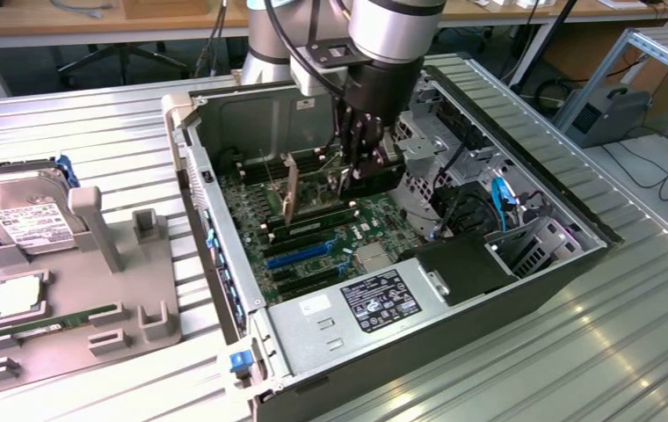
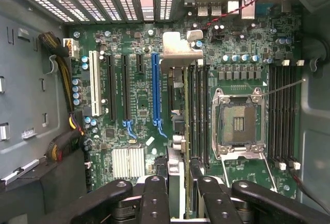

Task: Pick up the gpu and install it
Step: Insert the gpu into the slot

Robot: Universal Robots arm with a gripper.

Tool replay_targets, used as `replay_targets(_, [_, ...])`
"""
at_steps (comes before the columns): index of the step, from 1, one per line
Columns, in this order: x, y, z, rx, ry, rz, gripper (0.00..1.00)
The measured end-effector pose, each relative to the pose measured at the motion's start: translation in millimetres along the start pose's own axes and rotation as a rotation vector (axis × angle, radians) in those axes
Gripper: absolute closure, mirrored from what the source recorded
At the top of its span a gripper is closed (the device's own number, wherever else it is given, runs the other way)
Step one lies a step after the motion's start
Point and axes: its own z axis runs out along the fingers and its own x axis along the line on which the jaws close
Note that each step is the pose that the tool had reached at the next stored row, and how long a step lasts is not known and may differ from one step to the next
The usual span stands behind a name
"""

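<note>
The gpu (image 2: 178, 126) shows edge-on in the wrist view as a thin dark card, its silvery bracket (image 2: 179, 51) at the end toward the case's rear slot openings. My gripper (image 2: 178, 195) is shut on the card's other end, with a black finger (image 2: 154, 198) on each side. The card lies along the motherboard just beside the long blue slot (image 2: 155, 87); I cannot tell whether it touches the board. In the exterior view my gripper (image 1: 361, 171) reaches down into the open computer case (image 1: 428, 299) and holds the gpu (image 1: 310, 189) upright over the motherboard.
RAM slots and the open CPU socket (image 2: 238, 123) flank the card's other side. Cables (image 2: 64, 80) and the drive cage (image 1: 510, 237) crowd the case. On the exterior view's left, a grey holder (image 1: 134, 316) carries a hard drive (image 1: 24, 220), a CPU (image 1: 14, 299) and a RAM stick (image 1: 59, 318).
</note>
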Motion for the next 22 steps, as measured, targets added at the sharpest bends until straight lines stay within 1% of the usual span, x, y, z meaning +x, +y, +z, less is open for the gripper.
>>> replay_targets(22, [3.2,0.5,3.8,0.0,0.0,0.0,0.73])
